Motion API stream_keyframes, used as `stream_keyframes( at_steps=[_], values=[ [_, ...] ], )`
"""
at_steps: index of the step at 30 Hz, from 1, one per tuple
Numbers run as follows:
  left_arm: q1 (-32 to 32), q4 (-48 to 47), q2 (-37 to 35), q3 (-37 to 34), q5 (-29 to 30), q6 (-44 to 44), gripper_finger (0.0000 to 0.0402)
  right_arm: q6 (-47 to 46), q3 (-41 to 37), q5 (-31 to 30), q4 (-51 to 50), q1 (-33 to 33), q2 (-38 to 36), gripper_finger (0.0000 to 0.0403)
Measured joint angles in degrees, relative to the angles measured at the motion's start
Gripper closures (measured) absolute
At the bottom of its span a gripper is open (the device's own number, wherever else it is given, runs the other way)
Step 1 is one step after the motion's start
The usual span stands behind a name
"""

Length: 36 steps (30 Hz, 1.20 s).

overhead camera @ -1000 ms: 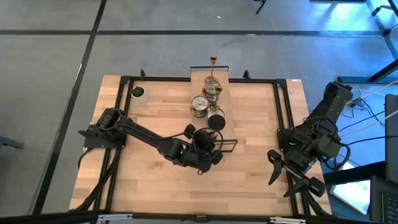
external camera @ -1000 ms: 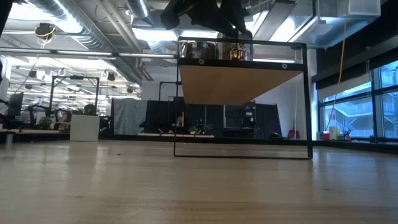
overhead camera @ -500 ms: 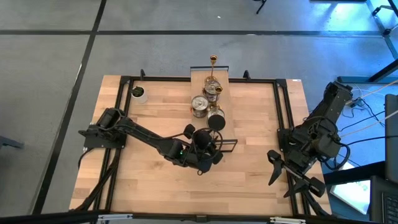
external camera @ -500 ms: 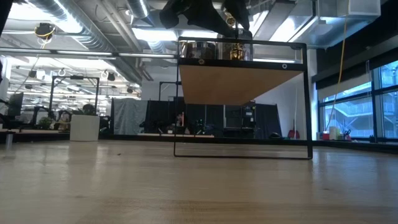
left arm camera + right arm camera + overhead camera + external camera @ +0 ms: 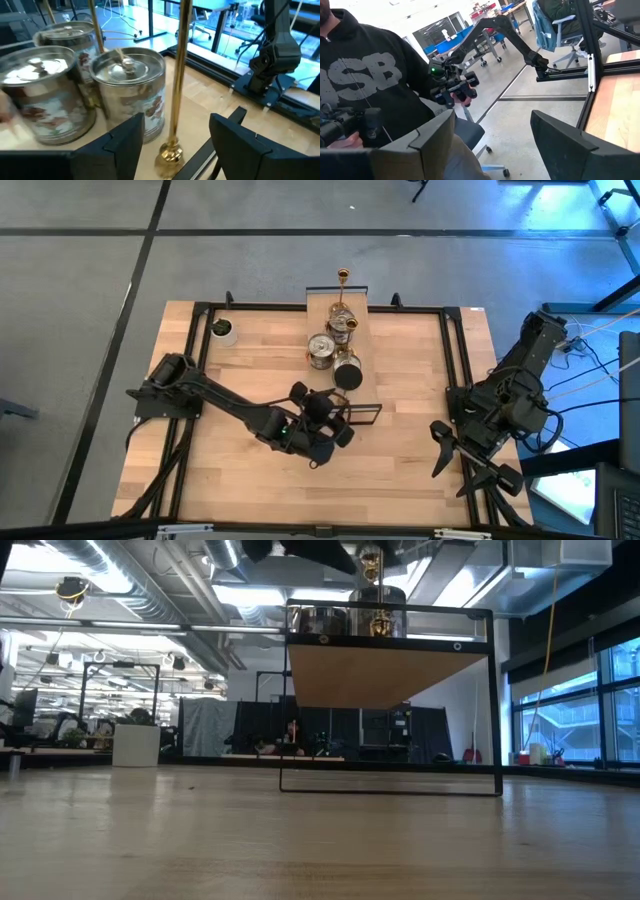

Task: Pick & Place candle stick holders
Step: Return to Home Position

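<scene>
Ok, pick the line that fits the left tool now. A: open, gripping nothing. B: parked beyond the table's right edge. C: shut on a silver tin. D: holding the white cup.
A: the left wrist view shows the left tool partly open, touching neither the gold holder nor the silver tins beyond it.

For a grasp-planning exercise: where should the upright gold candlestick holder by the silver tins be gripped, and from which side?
Probably grip the gold candlestick holder on its slim upright stem, coming level from the left gripper side; silver tins crowd one flank.
</scene>
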State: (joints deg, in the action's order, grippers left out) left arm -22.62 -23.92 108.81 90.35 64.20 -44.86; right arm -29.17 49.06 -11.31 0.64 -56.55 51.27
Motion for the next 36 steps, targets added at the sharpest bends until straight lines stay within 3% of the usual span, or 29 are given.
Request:
stream_keyframes(
  at_steps=[6, 10, 18, 25, 31, 36],
  values=[
    [-2.15, -7.00, -3.52, 0.00, -0.85, -2.90, 0.0180, 0.00, 0.00, 0.00, -0.13, 0.00, -0.04, 0.0138],
    [-4.95, -15.34, -6.38, 0.02, -2.79, -11.18, 0.0180, 0.00, 0.00, 0.00, -0.16, 0.00, -0.09, 0.0138],
    [-10.58, -28.78, -9.89, 0.02, 0.46, -25.46, 0.0183, -4.79, -0.02, -0.51, -2.35, 1.39, -1.98, 0.0138],
    [-11.62, -24.66, -10.62, 0.02, -2.26, -23.66, 0.0184, -7.16, -0.02, -1.86, -0.37, 1.92, -3.16, 0.0138],
    [-11.28, -14.41, -10.59, 0.02, -12.23, -23.41, 0.0184, -3.69, -0.02, -6.43, 3.17, 2.81, -5.09, 0.0137],
    [-10.51, -10.22, -10.57, 0.02, -1.26, -22.15, 0.0184, -0.68, -0.02, -9.20, 4.20, 3.06, -7.71, 0.0137]
  ],
)
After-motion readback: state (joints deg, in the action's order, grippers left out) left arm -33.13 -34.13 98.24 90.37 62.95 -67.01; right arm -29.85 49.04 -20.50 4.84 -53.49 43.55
